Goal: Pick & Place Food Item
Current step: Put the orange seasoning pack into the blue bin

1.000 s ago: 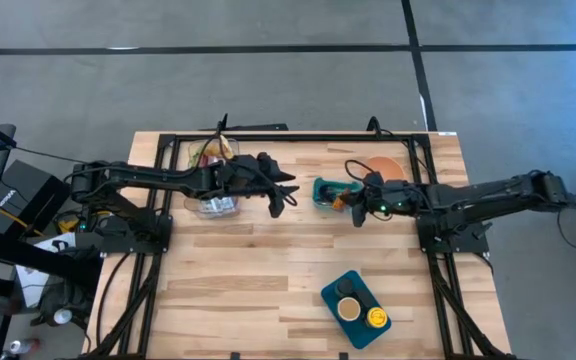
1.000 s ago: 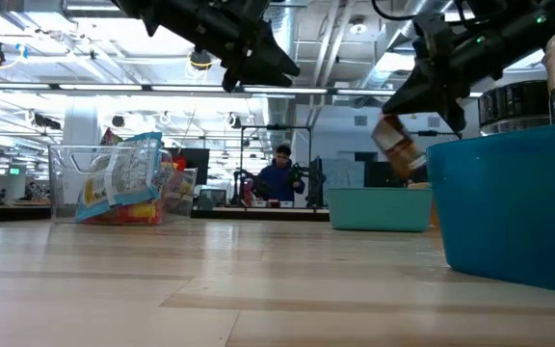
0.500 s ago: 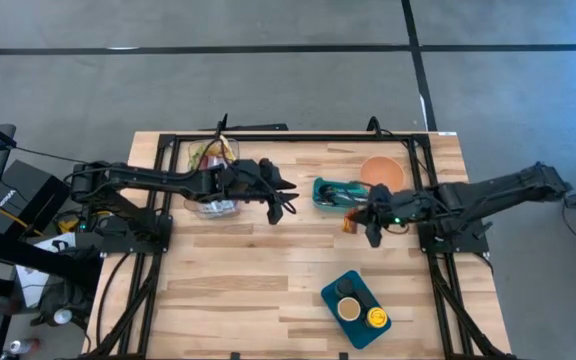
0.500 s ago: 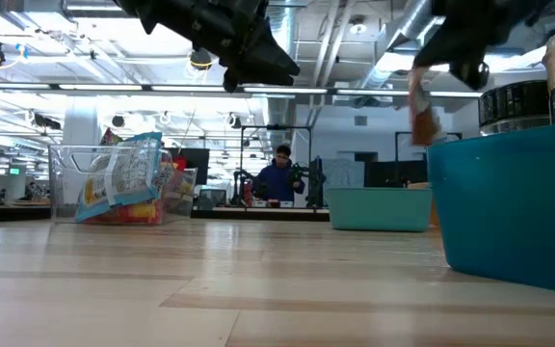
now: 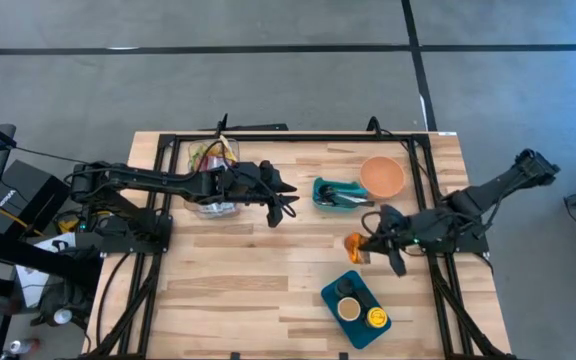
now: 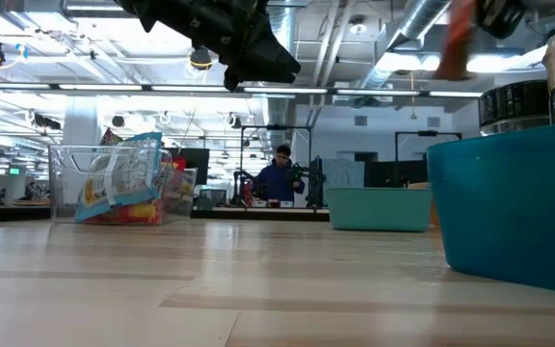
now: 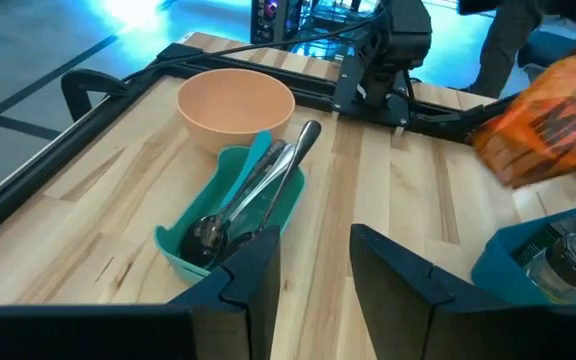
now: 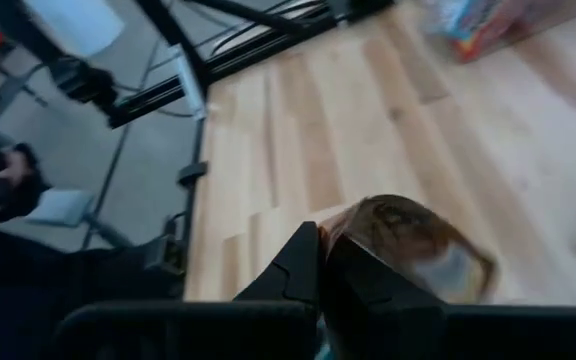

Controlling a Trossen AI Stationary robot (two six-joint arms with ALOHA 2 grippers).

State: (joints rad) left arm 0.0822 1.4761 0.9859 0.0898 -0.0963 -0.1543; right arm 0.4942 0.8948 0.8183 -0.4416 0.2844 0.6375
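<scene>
Snack packet, orange and crinkly, hangs pinched in the shut right pincer above the counter, between the teal cutlery tray and the blue tray. Held by an edge, it may slip or swing against the jars there. Left pincer hovers empty, jaws slightly apart.
</scene>
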